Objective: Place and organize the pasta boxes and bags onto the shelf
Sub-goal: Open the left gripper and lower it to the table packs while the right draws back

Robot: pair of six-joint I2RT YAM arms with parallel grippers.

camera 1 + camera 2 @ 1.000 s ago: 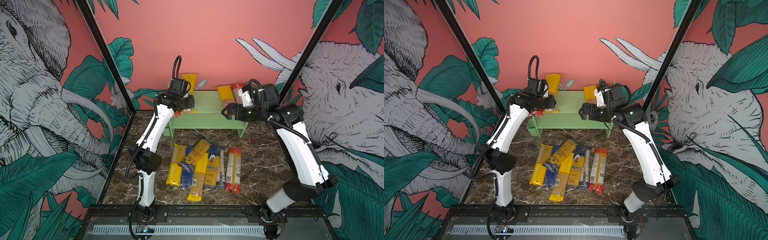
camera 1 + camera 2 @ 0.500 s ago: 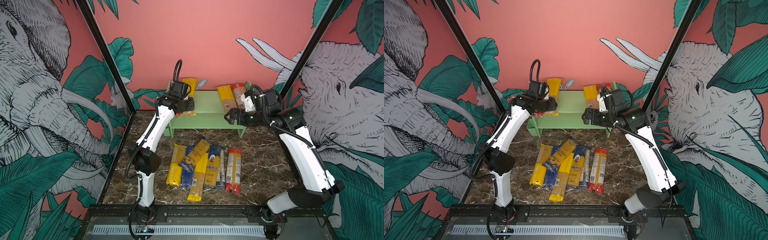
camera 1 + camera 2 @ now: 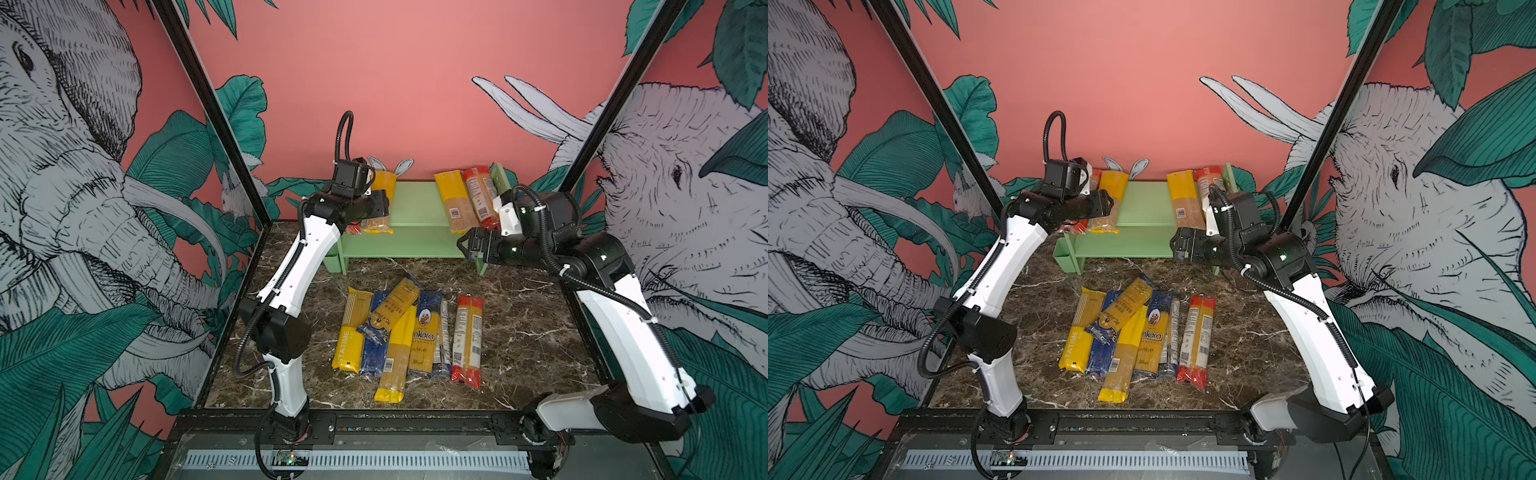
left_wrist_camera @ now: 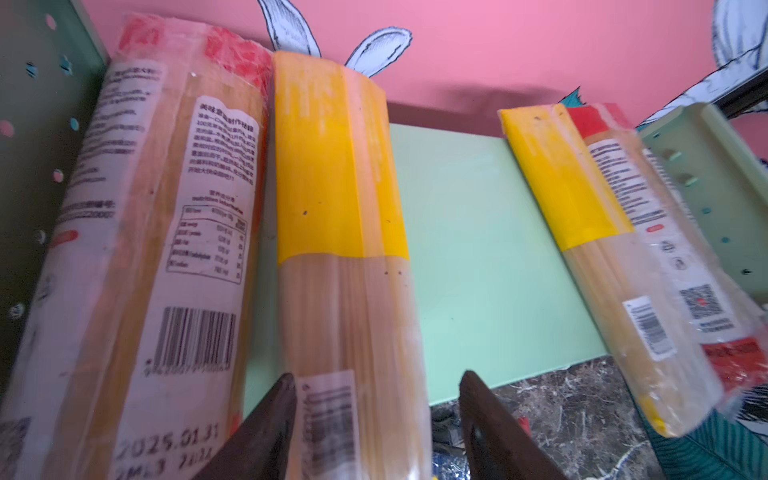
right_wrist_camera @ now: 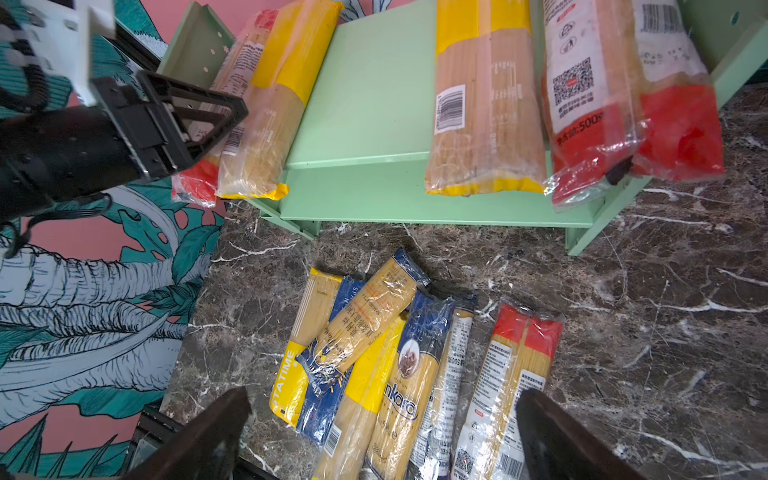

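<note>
The pale green shelf (image 3: 415,199) stands at the back. At the left end of its top board lie a red-ended pasta packet (image 4: 166,208) and a half-yellow one (image 4: 336,187). My left gripper (image 4: 378,395) is open astride the near end of the half-yellow packet, with one finger (image 4: 469,395) clear of it. At the right end lie another half-yellow packet (image 3: 455,199) and a red-ended one (image 3: 480,193). Several more packets (image 3: 399,328) lie heaped on the marble floor. My right gripper (image 3: 463,245) hangs open and empty before the shelf's right end, above the floor.
A small green cup (image 3: 332,259) hangs on the shelf's lower left corner. The lower board (image 3: 399,245) and the middle of the top board are bare. Painted walls and black frame posts (image 3: 216,112) close in both sides. A black rail (image 3: 374,419) runs along the front.
The left gripper's jaws have spread apart around the half-yellow packet, which now rests on the top board. The right arm has drawn back and down from the shelf's right end.
</note>
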